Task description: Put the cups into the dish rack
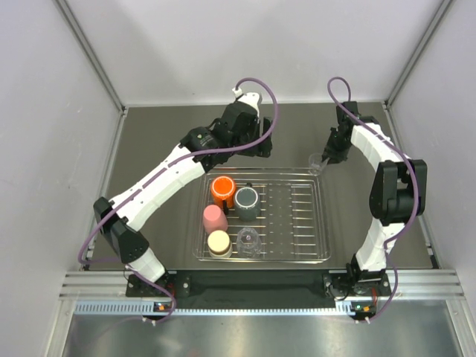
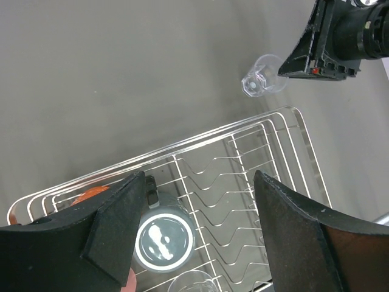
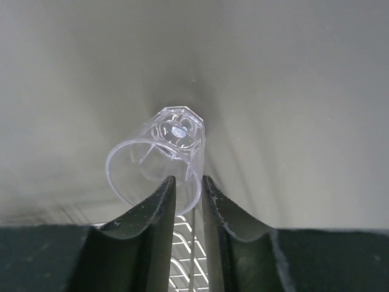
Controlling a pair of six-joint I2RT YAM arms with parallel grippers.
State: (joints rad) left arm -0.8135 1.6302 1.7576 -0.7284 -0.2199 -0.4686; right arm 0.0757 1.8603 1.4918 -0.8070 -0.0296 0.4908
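Dish rack (image 1: 297,219), mid-table (image 1: 160,141), holds orange cup (image 1: 222,189), grey cup (image 1: 246,198), pink cup (image 1: 215,218), cream cup (image 1: 219,242) and racked clear cup (image 1: 248,240) at its left end. Left gripper (image 2: 199,182) hangs spread and empty above the grey cup. Right gripper (image 3: 188,182) straddles the wall of the tilted clear cup (image 3: 155,161), just beyond the rack's far right corner.

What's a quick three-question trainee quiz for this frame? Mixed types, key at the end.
1. Count: how many cups sit inside the dish rack?
2. True or false: the left claw is clamped on the dark grey cup.
3. Pick one: the clear cup whose wall the right claw straddles is A) in the rack's left half, B) outside the rack, by its far right corner, C) in the left claw.
Key: 1) Five. 2) False: it hangs open above that cup. 3) B.
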